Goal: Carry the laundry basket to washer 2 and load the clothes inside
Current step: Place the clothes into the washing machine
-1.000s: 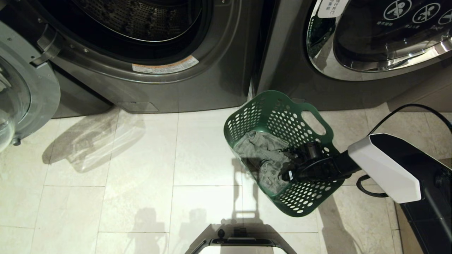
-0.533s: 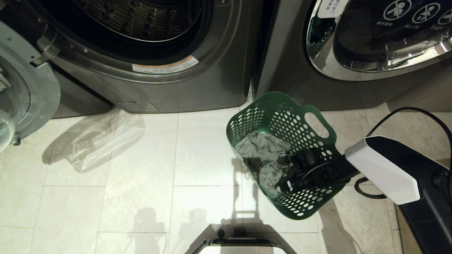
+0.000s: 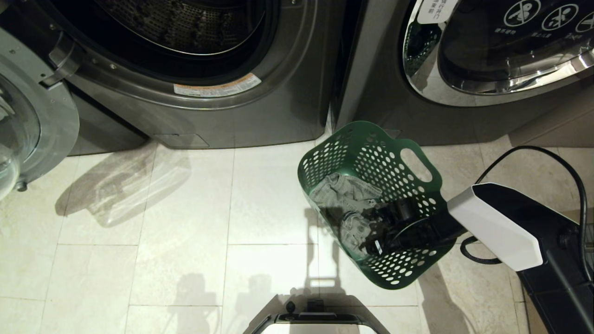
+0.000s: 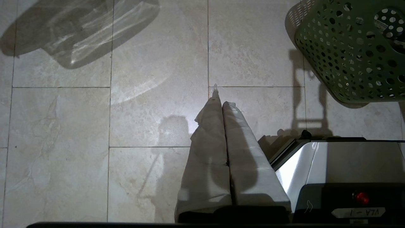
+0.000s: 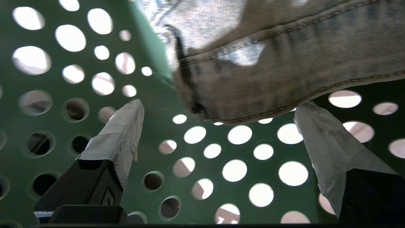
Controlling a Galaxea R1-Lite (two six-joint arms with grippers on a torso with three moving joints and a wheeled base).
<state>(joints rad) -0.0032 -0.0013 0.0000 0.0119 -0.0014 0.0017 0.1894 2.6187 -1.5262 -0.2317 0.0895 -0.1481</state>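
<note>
hidden: right end effector (image 3: 371, 232) tips lost in shadow inside green perforated plastic laundry basket (image 3: 420, 264) | garment: faded grey denim clothes (image 5: 269, 57) just beyond spread, empty fingers (image 5: 121, 133) | left end effector (image 4: 218, 104) clenched over pale tiled floor (image 4: 142, 110)

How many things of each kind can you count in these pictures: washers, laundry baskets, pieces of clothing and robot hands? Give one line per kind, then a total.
Washers: 2, one open and one shut
Laundry baskets: 1, green
Pieces of clothing: 1 visible, denim
Robot hands: 2, left hand and right hand
Total: 6
</note>
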